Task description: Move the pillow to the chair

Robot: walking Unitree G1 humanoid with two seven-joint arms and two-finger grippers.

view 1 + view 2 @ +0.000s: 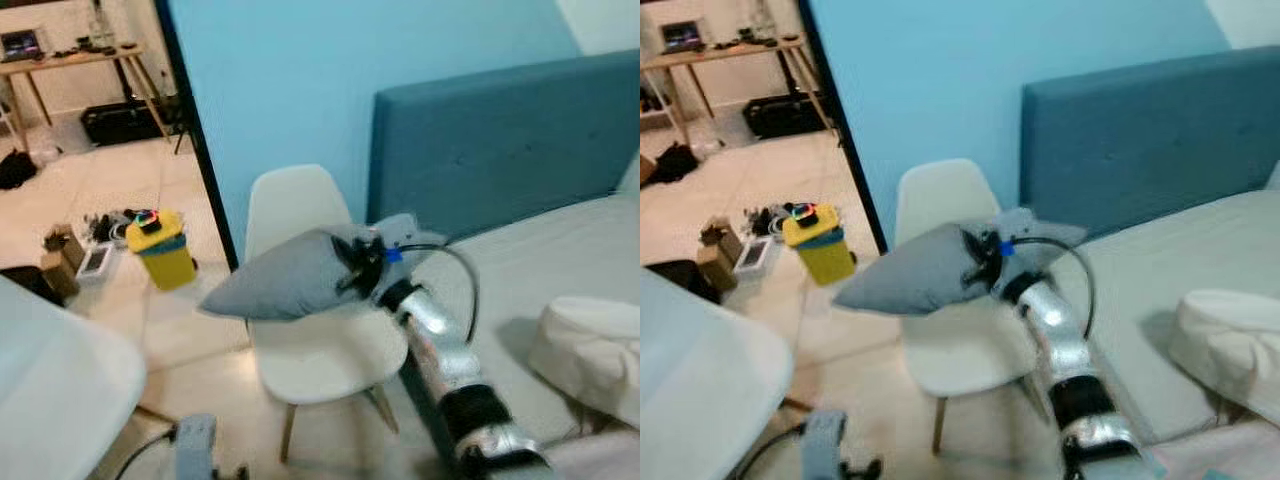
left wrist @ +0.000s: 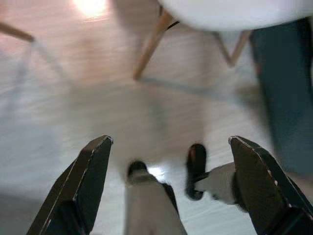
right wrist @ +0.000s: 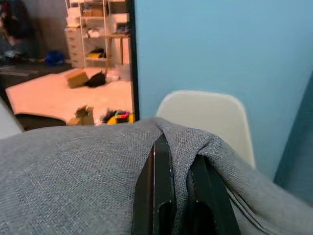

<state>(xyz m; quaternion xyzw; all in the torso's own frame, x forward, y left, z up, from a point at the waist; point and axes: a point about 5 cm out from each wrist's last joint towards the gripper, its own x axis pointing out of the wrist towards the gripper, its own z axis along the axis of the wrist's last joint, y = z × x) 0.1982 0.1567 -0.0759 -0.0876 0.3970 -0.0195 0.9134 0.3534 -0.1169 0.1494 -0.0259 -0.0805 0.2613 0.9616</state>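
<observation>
A grey pillow (image 1: 285,278) hangs in the air over the seat of a white chair (image 1: 330,355), clear of it. My right gripper (image 1: 358,265) is shut on the pillow's near end; in the right wrist view its black fingers (image 3: 157,196) pinch a fold of the grey fabric (image 3: 63,181). The chair's backrest (image 3: 208,117) stands just behind the pillow against the blue wall. My left gripper (image 2: 168,183) hangs low over the floor, open and holding nothing, with the chair's wooden legs (image 2: 151,46) ahead of it.
A bed (image 1: 560,270) with a blue headboard (image 1: 500,140) lies to the right, a white bundle (image 1: 590,350) on it. A yellow bin (image 1: 163,250) and clutter sit on the floor through the doorway at left. A white rounded surface (image 1: 60,390) fills the lower left.
</observation>
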